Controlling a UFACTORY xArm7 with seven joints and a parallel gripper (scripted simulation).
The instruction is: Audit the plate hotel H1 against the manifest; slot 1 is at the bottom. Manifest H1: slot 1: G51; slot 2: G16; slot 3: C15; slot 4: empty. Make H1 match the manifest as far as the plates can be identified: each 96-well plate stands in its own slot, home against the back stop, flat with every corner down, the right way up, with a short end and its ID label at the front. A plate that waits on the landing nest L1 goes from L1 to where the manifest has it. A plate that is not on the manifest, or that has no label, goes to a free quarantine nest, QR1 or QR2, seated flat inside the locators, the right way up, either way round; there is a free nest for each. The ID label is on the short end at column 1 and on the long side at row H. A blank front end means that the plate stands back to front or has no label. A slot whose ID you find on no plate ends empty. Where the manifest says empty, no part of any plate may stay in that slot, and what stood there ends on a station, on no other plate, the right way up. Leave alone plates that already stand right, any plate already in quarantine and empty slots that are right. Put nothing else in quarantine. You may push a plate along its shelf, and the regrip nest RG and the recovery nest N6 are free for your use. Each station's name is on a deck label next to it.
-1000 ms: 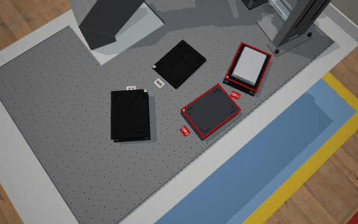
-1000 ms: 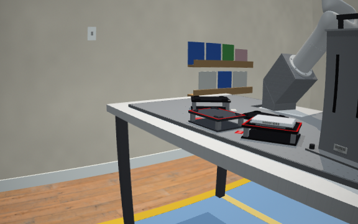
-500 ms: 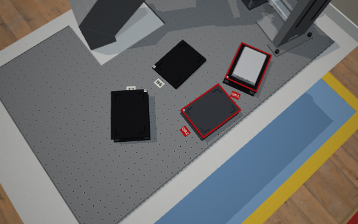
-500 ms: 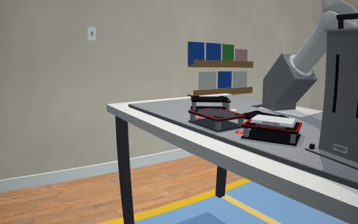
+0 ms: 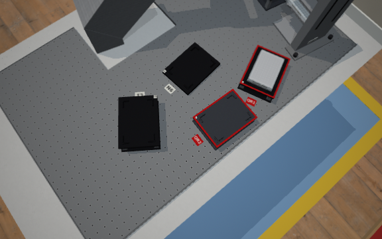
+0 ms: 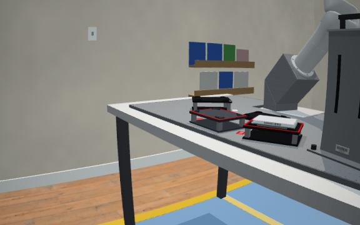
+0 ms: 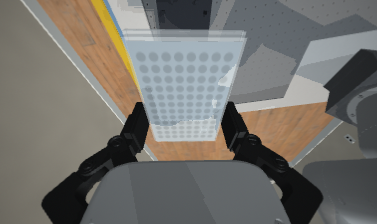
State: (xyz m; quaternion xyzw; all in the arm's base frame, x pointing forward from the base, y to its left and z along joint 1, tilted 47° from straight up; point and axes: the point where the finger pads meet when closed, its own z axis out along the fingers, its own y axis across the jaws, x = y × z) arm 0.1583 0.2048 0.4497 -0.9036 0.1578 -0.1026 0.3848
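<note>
A: Room on the surface?

B: The whole near-left stretch of the perforated deck holds no stations. They cluster toward the far-right corner: a black nest mid-deck, nest N6 beyond it, QR2 red-framed near the right edge, QR1 just beyond QR2. QR1 carries a white plate, seated flat; QR2's top is bare. The hotel stands bolted at the far-right corner, close to QR1. The arm's grey base sits at the far edge.

A: The hand?

B: The hand is shut on a clear 96-well plate, fingers spread wide and pressing its two long sides near one short end. Wrist view only; the other cameras miss it.

A: Where's that plate?

B: Held in the air, off every station, with wood floor, a yellow stripe and a corner of the surface behind it.

A: Its look?

B: Translucent, well grid plain, long axis pointing away from the hand. No label readable from here.
</note>
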